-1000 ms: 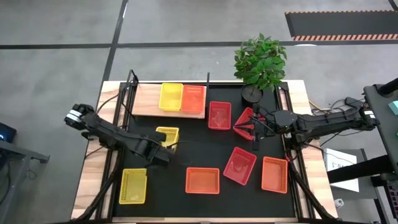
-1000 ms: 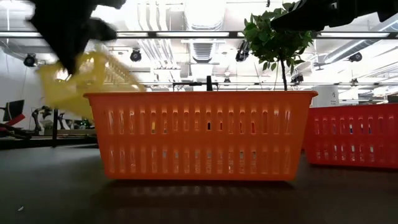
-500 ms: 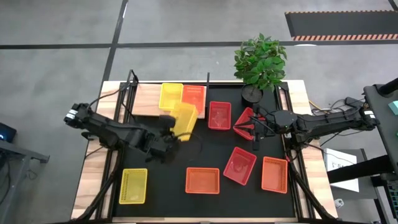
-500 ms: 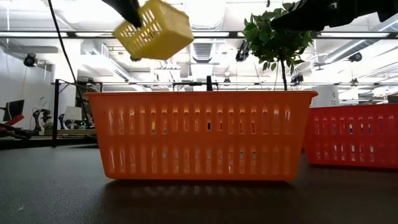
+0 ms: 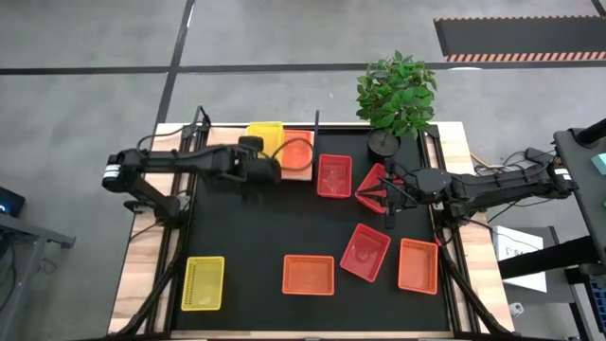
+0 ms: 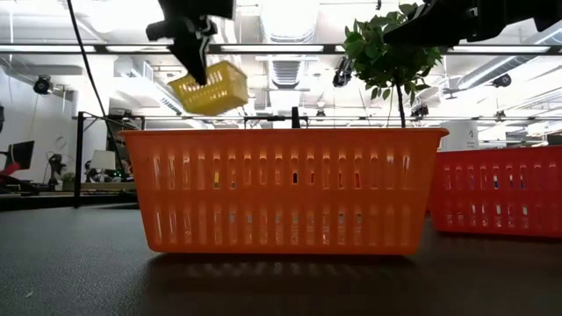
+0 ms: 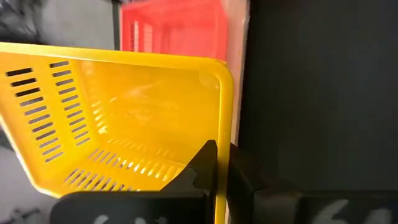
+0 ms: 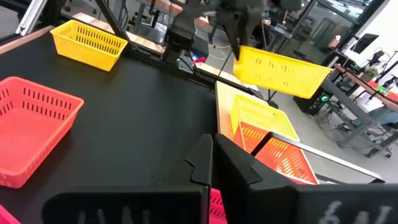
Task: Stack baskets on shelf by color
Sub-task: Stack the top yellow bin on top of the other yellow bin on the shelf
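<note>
High view shows the left end effector point(image 5: 254, 159) over the shelf point(image 5: 220, 156) at the far edge of the table point(image 5: 142, 256), with a yellow basket point(image 5: 268, 150) pinched by its rim. The carried basket is held in the air above a second yellow basket point(image 8: 261, 121), which is lying on the shelf just beside an orange basket point(image 5: 297, 152).

For a good stacking, the carried basket should probably be levelled first, because it is seen tilted in the low view. Then its corners should be lined up with the basket below and it should be lowered straight, so that the orange neighbour is not pushed.

The left arm is stretched along the far edge. The right end effector point(image 5: 390, 192) is pressed together near a pinkish-red basket point(image 5: 375, 180) by the right edge.
</note>
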### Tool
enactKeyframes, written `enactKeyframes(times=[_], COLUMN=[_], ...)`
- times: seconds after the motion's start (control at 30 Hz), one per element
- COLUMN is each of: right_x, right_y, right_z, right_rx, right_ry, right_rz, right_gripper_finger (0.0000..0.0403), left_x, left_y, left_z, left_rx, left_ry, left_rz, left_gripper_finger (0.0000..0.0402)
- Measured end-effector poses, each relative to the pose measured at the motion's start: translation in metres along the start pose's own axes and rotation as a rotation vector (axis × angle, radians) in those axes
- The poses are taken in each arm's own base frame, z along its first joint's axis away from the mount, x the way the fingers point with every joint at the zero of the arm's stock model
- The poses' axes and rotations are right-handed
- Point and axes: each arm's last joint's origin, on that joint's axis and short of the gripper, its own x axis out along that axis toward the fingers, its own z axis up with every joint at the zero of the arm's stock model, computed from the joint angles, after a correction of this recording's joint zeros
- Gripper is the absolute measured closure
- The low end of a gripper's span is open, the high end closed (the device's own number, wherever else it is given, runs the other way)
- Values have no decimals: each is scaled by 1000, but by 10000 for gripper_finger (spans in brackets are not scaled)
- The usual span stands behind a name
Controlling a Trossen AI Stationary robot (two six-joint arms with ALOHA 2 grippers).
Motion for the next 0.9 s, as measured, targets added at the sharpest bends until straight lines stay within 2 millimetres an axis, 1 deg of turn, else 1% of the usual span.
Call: enactKeyframes(times=[0.2, 0.37, 0.63, 0.77, 0.9], right_x=[0, 0, 0, 0, 0], right_y=[0, 0, 0, 1, 1], right_z=[0, 0, 0, -1, -2], right_rx=[0, -1, -1, -2, -4], right_ry=[-1, 1, 2, 15, 24], right_rz=[0, 1, 1, 6, 10], right_gripper_finger=[394, 394, 394, 394, 394], left_x=[15, 29, 59, 73, 79], left_y=[27, 43, 49, 51, 53], left_z=[-8, -12, -10, -9, -9], left_rx=[-3, -34, 7, 2, 29], left_ry=[58, 86, 151, 192, 198], left_rz=[13, -41, -137, -150, -157], left_gripper_finger=[402, 402, 402, 402, 402])
